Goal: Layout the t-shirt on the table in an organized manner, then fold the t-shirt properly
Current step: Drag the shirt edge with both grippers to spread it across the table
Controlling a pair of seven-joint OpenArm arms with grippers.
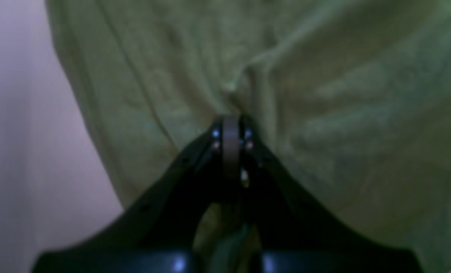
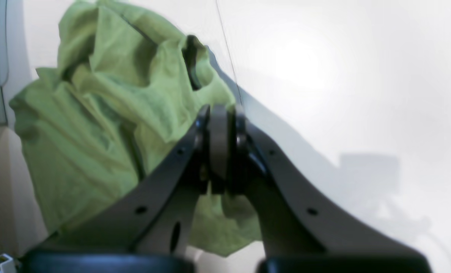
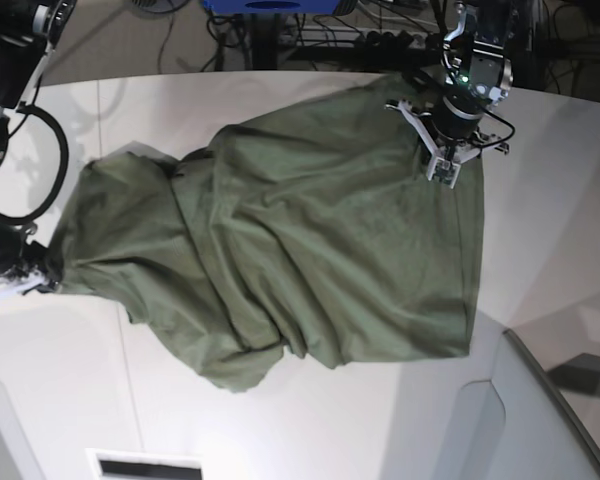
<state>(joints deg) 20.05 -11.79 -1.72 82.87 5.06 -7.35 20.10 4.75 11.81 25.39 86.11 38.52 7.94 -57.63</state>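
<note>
The left wrist view is badly blurred: the t-shirt (image 1: 324, 113) fills most of it as soft green folds, running off the top, right and bottom edges, and the cloth pinched between the left gripper's (image 1: 231, 131) fingers cannot be told apart as hem, sleeve or body. In the right wrist view the right gripper (image 2: 219, 125) covers the spot where its fingers meet the fabric. In the base view that gripper sits half off the left edge, and the counter (image 3: 310, 420) beneath the shirt is hidden; collar and sleeves cannot be made out.
</note>
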